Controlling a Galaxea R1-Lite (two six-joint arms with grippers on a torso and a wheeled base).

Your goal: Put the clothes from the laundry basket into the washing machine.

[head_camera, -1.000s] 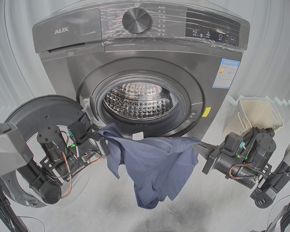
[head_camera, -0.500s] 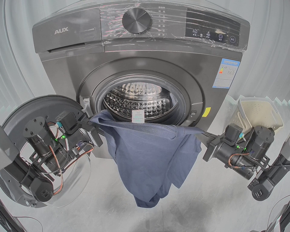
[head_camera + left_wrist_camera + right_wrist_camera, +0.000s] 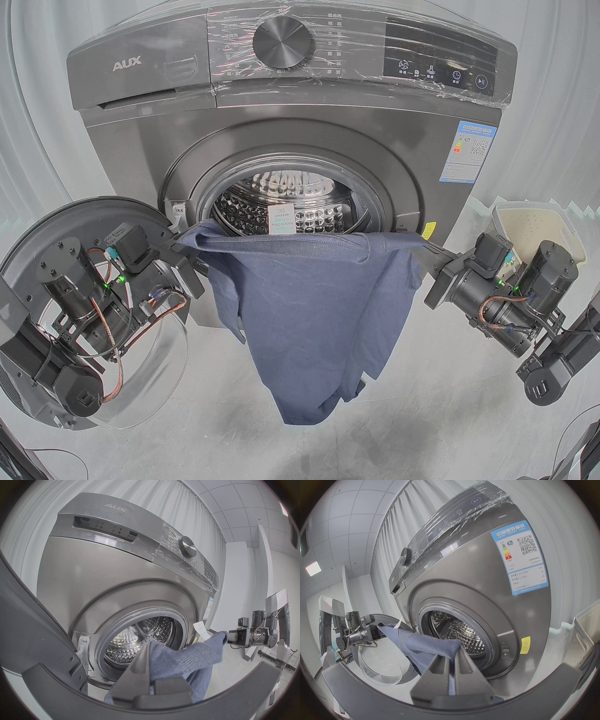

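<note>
Navy shirt (image 3: 312,312), a soft fine-ribbed knit, is held stretched by its top edge across the round mouth of the washer (image 3: 137,144). Its body hangs in loose folds toward the floor (image 3: 437,425). The left corner is clamped in the left end effector (image 3: 181,240), and the right corner is pinched tight in the right end effector (image 3: 426,240). A white tag (image 3: 281,219) is seen upright at the collar, before the perforated steel drum (image 3: 300,187). The round glass-centred door (image 3: 81,215) is swung open at left. A cream perforated plastic basket (image 3: 544,228) is set at right, beside the washer.
</note>
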